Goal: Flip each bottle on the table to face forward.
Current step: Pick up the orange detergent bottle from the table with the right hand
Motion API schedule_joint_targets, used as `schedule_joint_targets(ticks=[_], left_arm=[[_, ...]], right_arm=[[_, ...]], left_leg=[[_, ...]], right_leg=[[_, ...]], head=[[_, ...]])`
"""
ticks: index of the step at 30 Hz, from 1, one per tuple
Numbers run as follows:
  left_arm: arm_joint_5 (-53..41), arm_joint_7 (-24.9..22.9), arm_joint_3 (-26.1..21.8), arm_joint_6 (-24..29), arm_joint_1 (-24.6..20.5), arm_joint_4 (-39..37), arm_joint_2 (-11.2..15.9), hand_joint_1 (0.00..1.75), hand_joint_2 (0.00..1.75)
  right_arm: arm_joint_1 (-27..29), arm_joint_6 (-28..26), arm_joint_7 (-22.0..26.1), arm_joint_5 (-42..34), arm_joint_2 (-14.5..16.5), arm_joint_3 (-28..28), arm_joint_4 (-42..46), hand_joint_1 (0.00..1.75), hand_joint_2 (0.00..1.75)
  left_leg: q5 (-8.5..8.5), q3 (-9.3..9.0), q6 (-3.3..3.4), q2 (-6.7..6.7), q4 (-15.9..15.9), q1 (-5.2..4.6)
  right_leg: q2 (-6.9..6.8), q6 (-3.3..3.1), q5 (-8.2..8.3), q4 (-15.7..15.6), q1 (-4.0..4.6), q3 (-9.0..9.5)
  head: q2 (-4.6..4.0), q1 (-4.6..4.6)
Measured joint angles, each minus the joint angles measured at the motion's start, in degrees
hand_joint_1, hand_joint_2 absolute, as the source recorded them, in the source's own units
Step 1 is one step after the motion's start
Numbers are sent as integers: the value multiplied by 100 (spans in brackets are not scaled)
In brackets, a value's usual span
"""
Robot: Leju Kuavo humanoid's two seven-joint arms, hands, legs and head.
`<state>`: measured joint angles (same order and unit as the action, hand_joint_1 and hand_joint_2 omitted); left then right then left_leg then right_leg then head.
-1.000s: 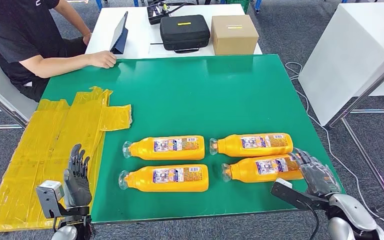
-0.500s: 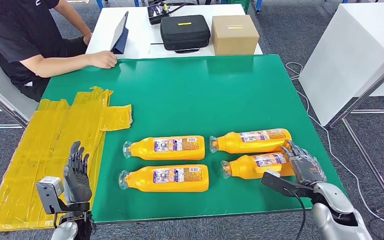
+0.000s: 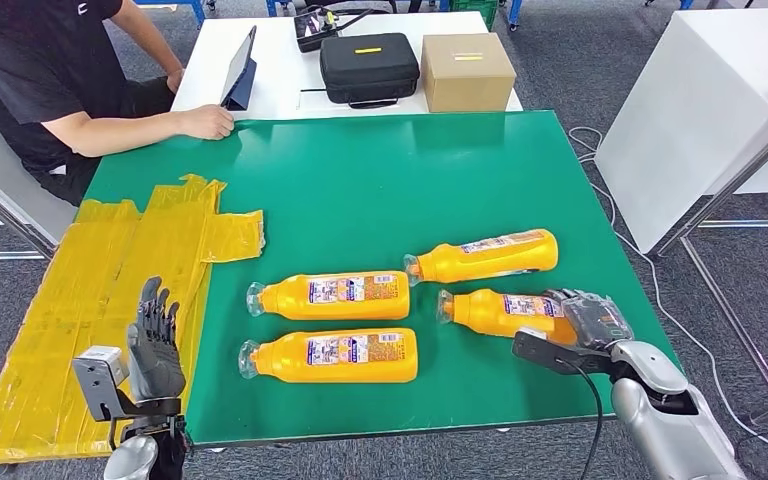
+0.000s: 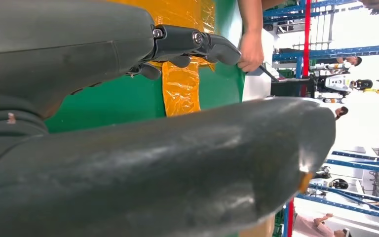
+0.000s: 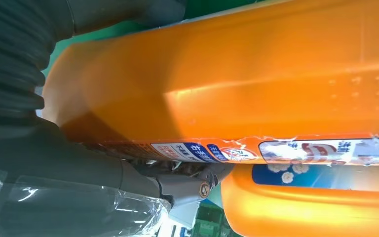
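Orange bottle, near right (image 3: 505, 312): base gripped in the right hand (image 3: 585, 318), long axis running away from the palm toward the left hand (image 3: 154, 350), which hovers well apart with fingers spread, holding nothing.

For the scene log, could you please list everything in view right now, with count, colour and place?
bottles: four, orange, lying on their sides on the near half of the table; the near-right one is in the right hand.
table: one, green top, centre.
plastic sheet: one, yellow, draped over the table's left edge.
white table: one, behind the green one.
tablet: one, dark, propped on the white table.
case: one, black, on the white table.
box: one, brown cardboard, beside the case.
person: one, black shirt, seated far left.
left hand: grey, raised by the near-left edge.
right hand: grey, gripping the bottle's base end.
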<state>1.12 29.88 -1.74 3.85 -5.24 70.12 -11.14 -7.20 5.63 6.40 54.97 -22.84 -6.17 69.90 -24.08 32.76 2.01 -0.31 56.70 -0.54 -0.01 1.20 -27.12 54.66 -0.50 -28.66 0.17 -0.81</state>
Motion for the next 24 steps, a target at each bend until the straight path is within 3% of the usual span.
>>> schedule_joint_targets(ticks=[13,16,19,23,24], left_arm=[[81,-5,-1,82,1,-13,40,0,0],[81,-56,-8,108,4,-13,53,0,0],[81,-109,-13,52,7,-11,57,0,0],[80,-120,-14,-24,14,-3,46,0,175],[76,-122,-12,-57,20,0,42,0,175]], right_arm=[[-24,187,-72,-590,-357,-382,70,175,175],[224,175,213,-1214,-279,-312,482,175,175],[563,180,669,-1935,12,-203,1291,175,175],[684,145,870,-2255,321,-107,2120,175,175],[701,98,949,-2283,385,-85,2275,175,175]], left_leg=[[0,-3,1,-6,4,0],[-1,1,1,-5,4,0],[-1,11,0,-3,3,-2],[1,16,-2,-7,3,5],[1,19,-2,-8,2,6]], right_leg=[[-4,1,0,-1,0,6],[-3,2,1,0,2,10],[-1,2,2,1,4,-4],[-5,0,0,3,11,-13],[-6,0,0,3,13,-13]], head=[[1,-1],[1,-1],[1,3],[0,1],[0,1]])
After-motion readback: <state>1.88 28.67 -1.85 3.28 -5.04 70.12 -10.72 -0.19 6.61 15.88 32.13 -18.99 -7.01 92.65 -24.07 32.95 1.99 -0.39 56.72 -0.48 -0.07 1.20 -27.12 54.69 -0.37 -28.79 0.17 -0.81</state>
